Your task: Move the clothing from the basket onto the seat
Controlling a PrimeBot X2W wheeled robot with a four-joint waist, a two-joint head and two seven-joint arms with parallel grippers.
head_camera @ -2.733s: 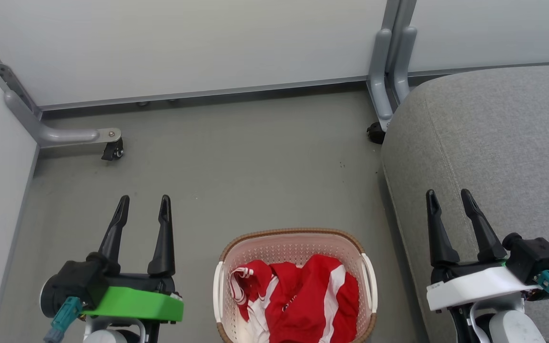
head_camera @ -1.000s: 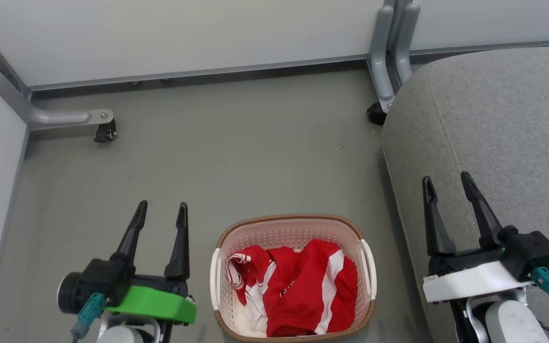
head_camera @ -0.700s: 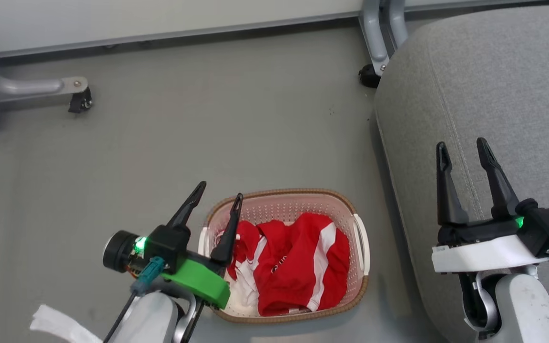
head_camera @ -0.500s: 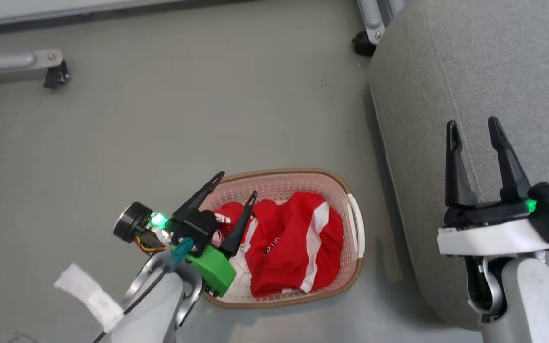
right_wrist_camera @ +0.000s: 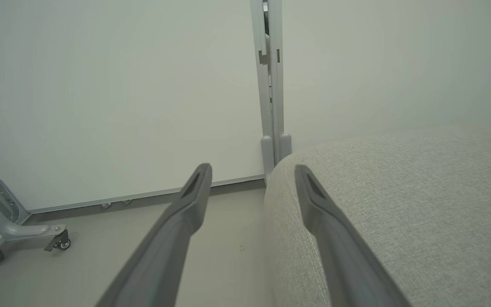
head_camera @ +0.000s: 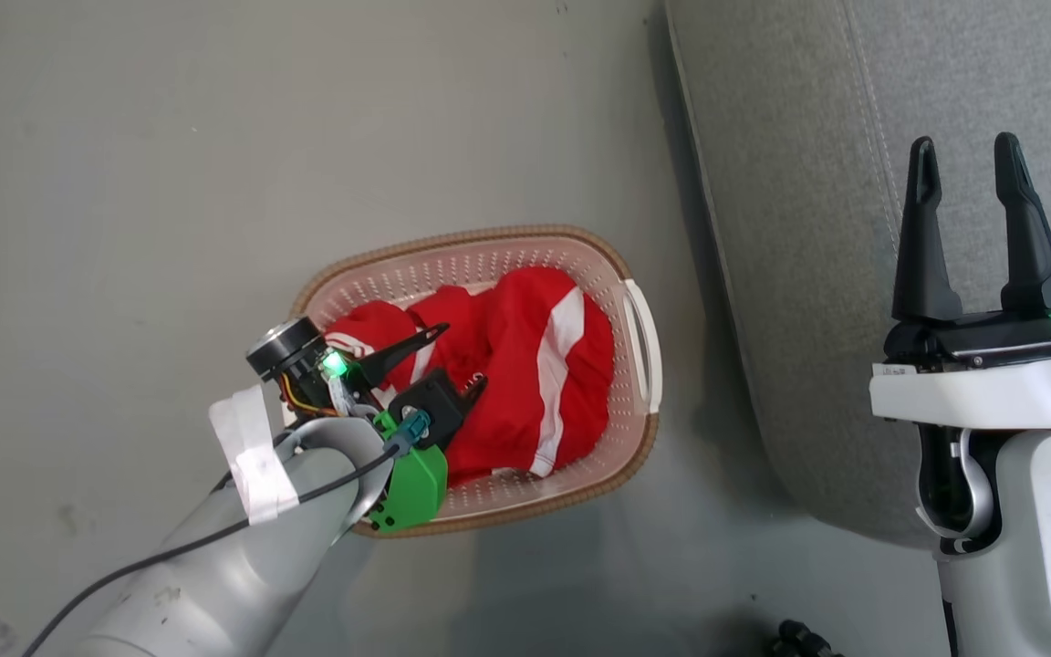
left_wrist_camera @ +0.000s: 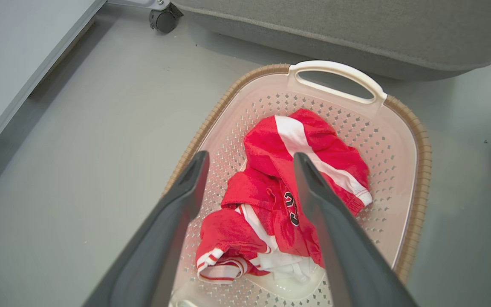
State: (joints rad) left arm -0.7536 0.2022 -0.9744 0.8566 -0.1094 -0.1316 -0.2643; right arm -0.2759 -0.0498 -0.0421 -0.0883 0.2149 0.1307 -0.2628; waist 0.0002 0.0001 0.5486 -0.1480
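Note:
The clothing (head_camera: 535, 365) lies crumpled, red with white stripes, in the cream basket (head_camera: 452, 239) on the floor. My left gripper (head_camera: 464, 353) hangs open over the basket's left half, fingers angled down toward the garments, holding nothing. In the left wrist view the left gripper (left_wrist_camera: 250, 156) frames the clothing (left_wrist_camera: 313, 149), a "2" showing on the fabric, inside the basket (left_wrist_camera: 422, 140). To the right stands the grey seat (head_camera: 808, 182). Above its front edge my right gripper (head_camera: 964, 144) is open and empty. The right wrist view shows the right gripper (right_wrist_camera: 252, 168) beside the seat (right_wrist_camera: 399, 192).
The basket's white handle (left_wrist_camera: 335, 72) faces the seat (left_wrist_camera: 356, 25), a narrow strip of floor between them. White partition panels (right_wrist_camera: 100, 85) with a grey post (right_wrist_camera: 271, 85) and caster feet (right_wrist_camera: 60, 243) stand beyond. Bare grey floor (head_camera: 170, 182) lies left of the basket.
The head camera has tilted down, shifting the whole picture. My left arm has swung right from beside the basket to over it, fingers dipping toward the clothing. The right gripper stays open by the seat.

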